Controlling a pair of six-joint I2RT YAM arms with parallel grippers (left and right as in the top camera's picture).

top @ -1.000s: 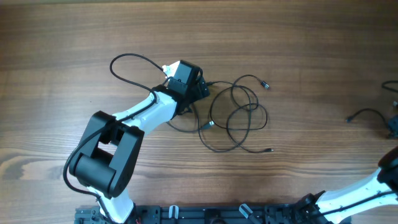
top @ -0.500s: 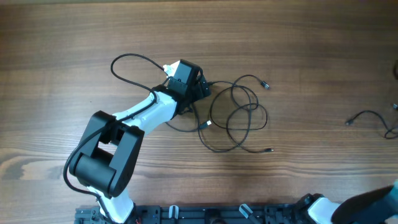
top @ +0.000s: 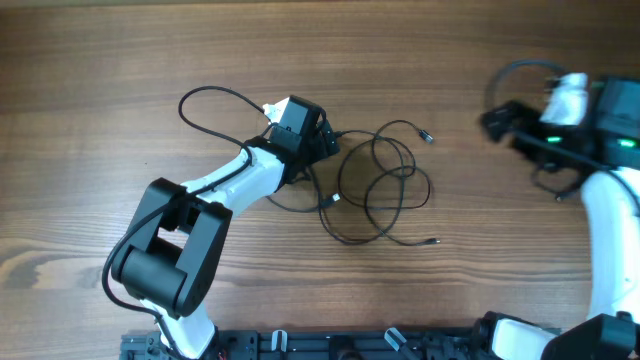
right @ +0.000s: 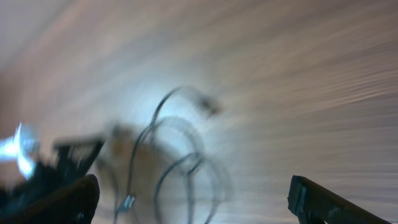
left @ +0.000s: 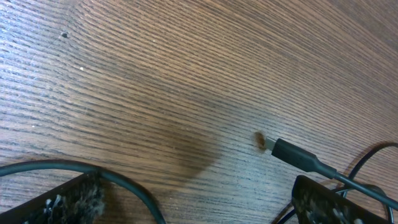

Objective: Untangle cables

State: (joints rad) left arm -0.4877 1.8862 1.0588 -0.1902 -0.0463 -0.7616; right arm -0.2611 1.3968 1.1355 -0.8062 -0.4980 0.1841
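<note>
Looks like mid-untangle, between grabs, with nothing pinched on either side.

Can see the cables (top: pixel 385 185) heaped in 1 loose tangle at mid-table (top: pixel 100 60), loops crossing all over. Spotting 2 ends poking out on the right: upper plug (top: pixel 426 137) and lower plug (top: pixel 434 241). The 1 long loop (top: pixel 212 98) trailing off left is the left arm's own wiring. Maybe 1 more cord (top: pixel 557 195) lying apart by the right arm (top: pixel 605 220), but hard to tell from the arm's own wiring.

Got the left gripper (top: pixel 328 143) sitting low at the tangle's left edge, jaws spread wide, clamped on nothing. Arm stretched diagonally from the near-left base, elbow bent. From its wrist cam: a plug (left: pixel 297 154) flat on the wood just beside 1 finger (left: pixel 329 202), and a cord arc (left: pixel 118 177) passing close by the other finger (left: pixel 62 202). Can't tell if touching.

Then the right gripper (top: pixel 492 122), coming up along the right edge with the wrist turned left, aimed at the tangle but well apart from it. Jaws wide too, empty. Blurry wrist view there, so guessing on the move.

Next move, best guess: close in on the heap's right side, pinch just 1 strand near a plug end, and draw it out rightward with the left pinning the rest. Needs careful aim. Thin, overlapping cords, so easy to grab 2 and just drag the whole knot.
</note>
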